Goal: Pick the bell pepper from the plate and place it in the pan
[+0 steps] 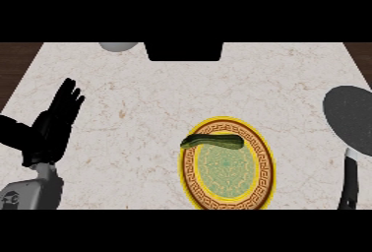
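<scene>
— One hand (52, 125) shows, the left, at the left edge of the counter (145, 98). Its fingers are straight and point up and away; it holds nothing and touches nothing.

— And the right hand?

— It appears nowhere in the head view, so its fingers cannot be reported.

— Where is the pepper?

— The pepper (213, 141) lies on the plate (260, 167), across the upper part, lengthwise from left to right. It is dark green and long. Its left end reaches over the plate's yellow rim toward the counter; its right end rests inside the patterned brown band.

— Describe the plate.

— Round, yellow rim, brown ornamental band, pale green centre. It sits in the lower middle of the counter, well apart from the left hand.

— The pan?

— The pan (351, 118) is at the right edge, dark grey, partly cut off by the frame. Its black handle (349, 182) runs down toward the lower edge. Nothing lies in the part of the pan that shows. Pan and plate stand near each other, not touching.

— Anything else?

— A grey rounded object (120, 46) at the counter's far edge, only partly shown, and a black block (184, 51) beside it at the top middle. I cannot tell what either one is.
</scene>
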Controlling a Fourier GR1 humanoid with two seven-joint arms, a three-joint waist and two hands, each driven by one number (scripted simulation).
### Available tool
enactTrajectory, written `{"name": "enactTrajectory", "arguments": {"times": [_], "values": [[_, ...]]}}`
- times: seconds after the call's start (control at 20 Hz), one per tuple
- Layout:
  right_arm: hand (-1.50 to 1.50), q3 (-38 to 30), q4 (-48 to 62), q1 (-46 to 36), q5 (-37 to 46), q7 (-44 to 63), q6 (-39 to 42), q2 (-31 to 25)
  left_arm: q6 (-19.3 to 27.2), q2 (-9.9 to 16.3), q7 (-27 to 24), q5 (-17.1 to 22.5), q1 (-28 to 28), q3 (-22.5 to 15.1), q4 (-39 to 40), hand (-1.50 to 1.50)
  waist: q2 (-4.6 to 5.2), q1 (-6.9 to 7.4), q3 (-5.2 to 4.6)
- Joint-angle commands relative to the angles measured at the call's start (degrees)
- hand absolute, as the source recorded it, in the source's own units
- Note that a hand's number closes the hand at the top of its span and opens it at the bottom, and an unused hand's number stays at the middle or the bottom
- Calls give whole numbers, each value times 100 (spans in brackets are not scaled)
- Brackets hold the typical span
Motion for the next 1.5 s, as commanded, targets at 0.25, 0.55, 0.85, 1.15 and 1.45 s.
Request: {"name": "enactTrajectory", "arguments": {"times": [0.25,0.55,0.85,1.15,1.45], "values": [[150,-544,2640,-320,-723,-1976,-1340,-393,-88,44,-6,2,-272,17,286,0,46,119,7],[150,-903,3895,-651,-944,-2012,-1332,-674,-41,-101,231,-40,-41,-225,-283,0,49,199,15],[-150,-1300,4614,-651,-1420,-2339,-1290,-713,-99,64,-46,-34,-423,42,392,0,66,139,14],[-150,-1851,4389,-523,-2213,-3512,-1732,-526,-10,0,87,-2,-348,47,194,0,38,81,15],[-150,-2958,3968,12,-3614,-4706,-1351,-648,27,-78,-27,-91,230,-11,-56,0,-19,-61,11]]}}
